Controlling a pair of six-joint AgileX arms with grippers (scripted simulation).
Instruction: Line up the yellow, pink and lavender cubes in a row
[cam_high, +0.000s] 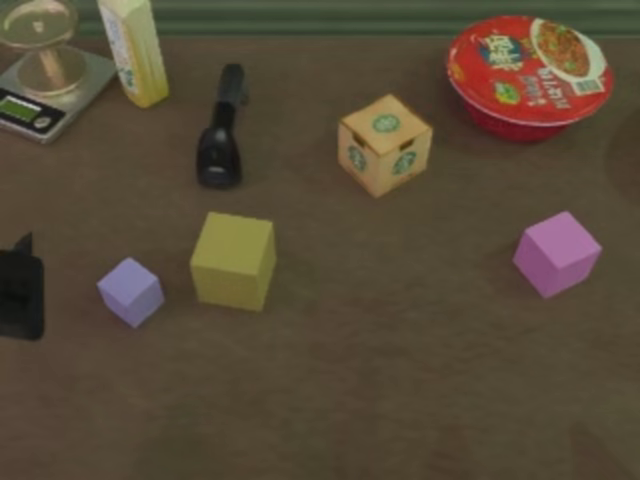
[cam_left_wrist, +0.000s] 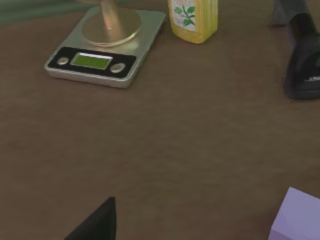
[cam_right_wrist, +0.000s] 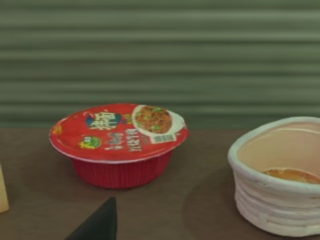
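Left arm: at the top view's left edge, only its dark tool end shows, low near the surface.
Left tool (cam_high: 20, 285): partly cut off by the frame; finger spread cannot be judged.
Left fingertip (cam_left_wrist: 97, 224): one dark tip shows in the left wrist view, clear of contact.
Right arm: outside the top view.
Right fingertip (cam_right_wrist: 100, 222): one dark tip shows in the right wrist view, holding nothing.

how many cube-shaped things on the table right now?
4. Lavender cube near the table's left edge, yellow cube just right of it, pink cube far right, orange-tan box with green logos behind centre. None look hidden.
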